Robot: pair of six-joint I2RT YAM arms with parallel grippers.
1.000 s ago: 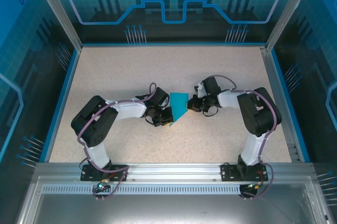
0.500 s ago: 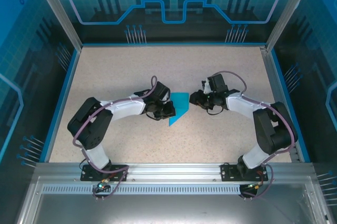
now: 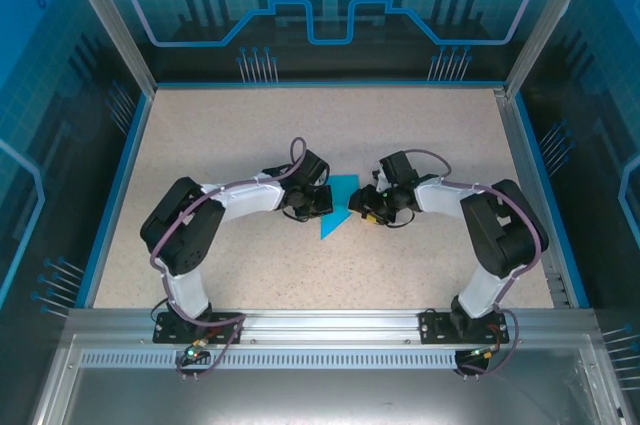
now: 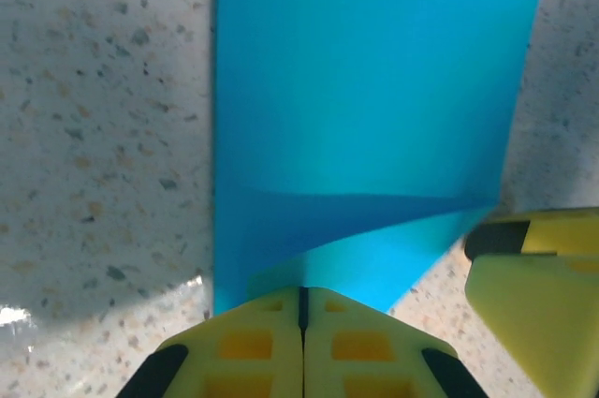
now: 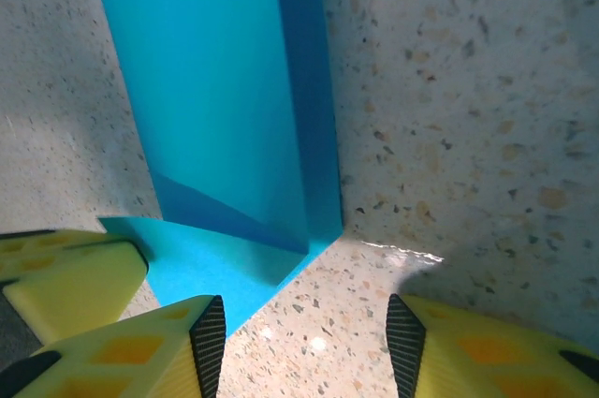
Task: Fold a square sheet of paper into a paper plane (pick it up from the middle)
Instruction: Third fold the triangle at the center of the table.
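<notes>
Starting at the near edge: two arms, bases bolted side by side, left arm and right arm. Each one bows outward at the elbow and curls back in, so the wrists face each other across the middle of the table.

Two grippers, one sheet of paper, and that's the count. The speckled table, boxed in by its blue rim, holds the sheet flat near its centre, right between the two wrists.

The left gripper sits at the sheet's left side. From the left wrist its yellow fingers are pressed tight together, seam to seam, with the lighter folded flap of the sheet running right into that seam. It looks like a pinch on the edge, though the contact itself is hidden.

The right gripper is low at the sheet's right side. From the right wrist its fingers are spread wide, with bare table between them and the sheet's folded corner just ahead.

The sheet is partly folded, with layered flaps and one sharp tip pointing toward the near edge. Beyond it the table runs on to the rim.
</notes>
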